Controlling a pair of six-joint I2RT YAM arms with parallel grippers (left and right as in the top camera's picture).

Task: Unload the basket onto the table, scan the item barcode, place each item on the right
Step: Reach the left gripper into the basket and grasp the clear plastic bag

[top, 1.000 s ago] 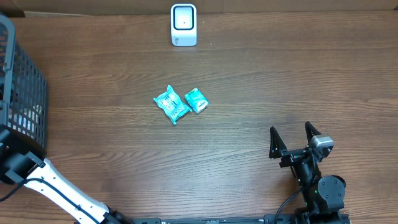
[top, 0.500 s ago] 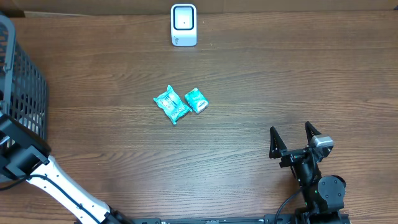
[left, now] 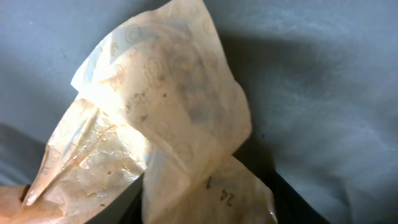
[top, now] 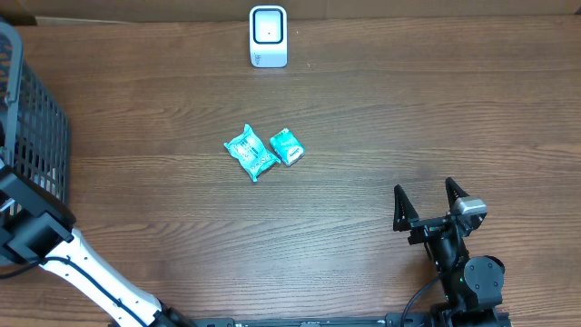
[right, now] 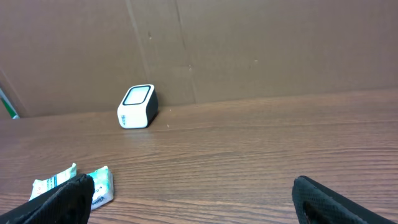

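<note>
A white scanner (top: 269, 36) stands at the far edge of the brown table (top: 381, 109). In the middle lie a big packet (top: 251, 153) and a small packet (top: 287, 146), both blue-green, just beside each other. A black basket (top: 32, 145) sits at the left. The right gripper (top: 425, 202) is near the front, fingers wide apart.

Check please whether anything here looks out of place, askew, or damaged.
Nothing looks spilled or broken. The large teal packet and small teal packet lie tilted, close together mid-table; the scanner stands upright. In the left wrist view, a pale wrapper looks crumpled and folded over.
</note>
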